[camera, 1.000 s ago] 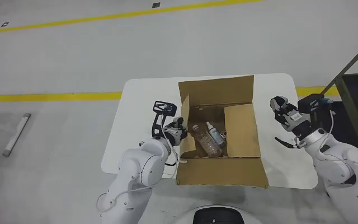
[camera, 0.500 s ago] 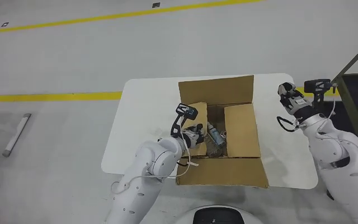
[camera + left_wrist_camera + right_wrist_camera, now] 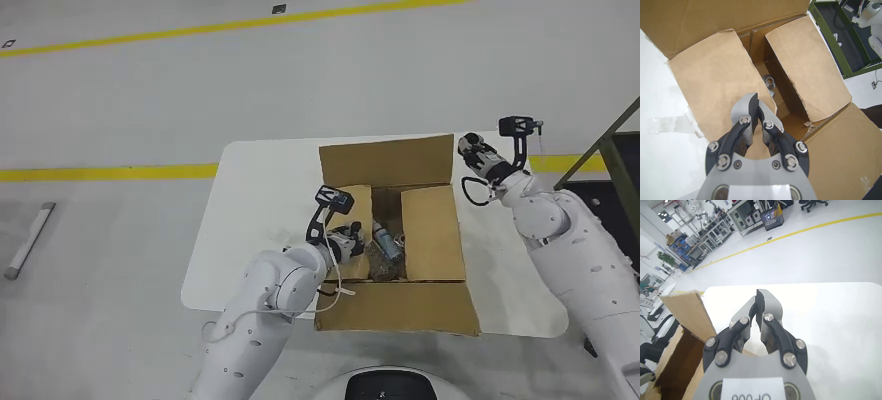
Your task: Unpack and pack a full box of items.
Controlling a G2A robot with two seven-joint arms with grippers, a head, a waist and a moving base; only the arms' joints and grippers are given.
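An open cardboard box [image 3: 390, 165] stands on the white table [image 3: 260, 200]. Its far and near flaps lie spread outward. The left inner flap [image 3: 715, 75] and the right inner flap [image 3: 432, 232] are folded in over the opening. In the gap between them lie a blue bottle [image 3: 383, 240] and a metal part [image 3: 769, 82]. My left gripper [image 3: 756, 96] is shut, against the inner edge of the left flap [image 3: 355, 205]. My right gripper [image 3: 758, 294] is shut with nothing in it, above the table by the box's far right corner [image 3: 468, 150].
A dark green frame [image 3: 620, 150] stands just off the table's right edge. A scrap of clear tape [image 3: 668, 123] sticks out from the box's left side. A grey tube [image 3: 28, 240] lies on the floor far left. The table's left part is bare.
The left gripper moved right over the box, and the left inner flap went from standing to folded down. The right arm swung from the table's right side toward the box's far right corner.
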